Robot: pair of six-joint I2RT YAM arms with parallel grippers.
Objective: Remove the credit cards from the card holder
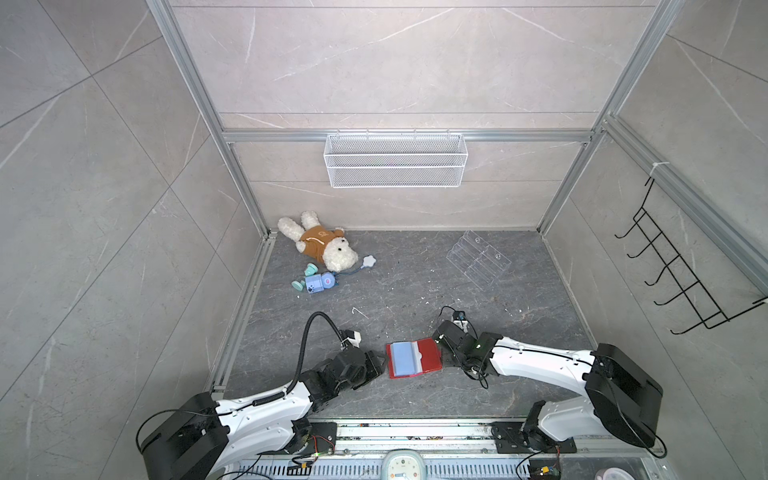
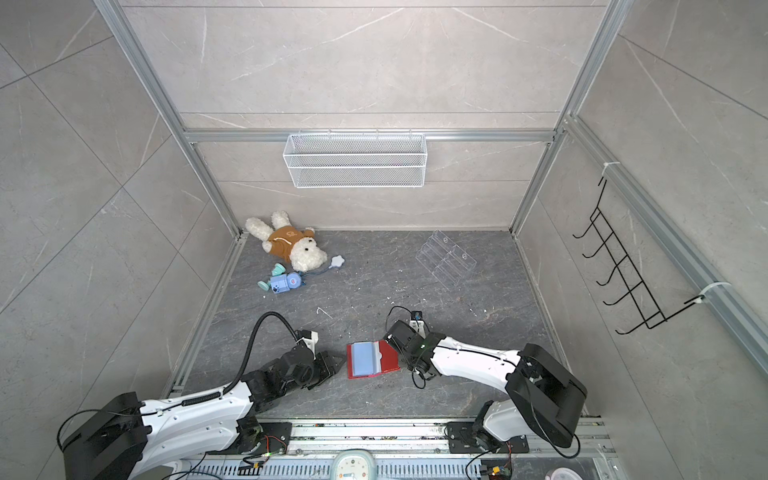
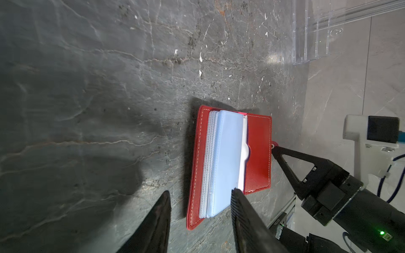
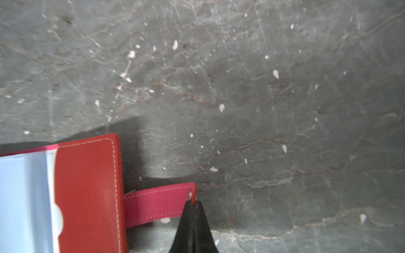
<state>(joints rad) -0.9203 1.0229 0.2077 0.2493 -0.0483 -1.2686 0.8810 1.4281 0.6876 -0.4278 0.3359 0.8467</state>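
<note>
holder spot: we've got the holder [image 1: 413,359] lying open on the table [image 1: 415,286]. It's close to the front edge, roughly midway between the left and right edges, with a gripper on each side.
right gripper: the right gripper [image 4: 194,203] is pinched fully closed on the snap end of the strap [image 4: 157,203].
left gripper: the left gripper [image 3: 200,197] has its jaws partway apart with nothing in them, just beside the holder's left edge in both top views. We can't tell if a fingertip touches the sleeves [image 3: 225,162].
cards: we see no cards with a red circle. A white sliver [image 3: 243,153] in the right cover's pocket might be one, honestly can't say.
heading: the spine runs front to back, so the opened holder's long axis goes left to right, a bit skewed. The strap points toward the right edge and the sleeves lie stacked over the left cover.
worry 1: we reckon the pinch is only on the strap's tip, so a tug from the left could pop it free and the holder would slide.
worry 2: the left jaws could bite the whole sleeve stack instead of a card and lift or fold the holder.
worry 3: slick sleeves plus a thin card looks easy to slip off.
</note>
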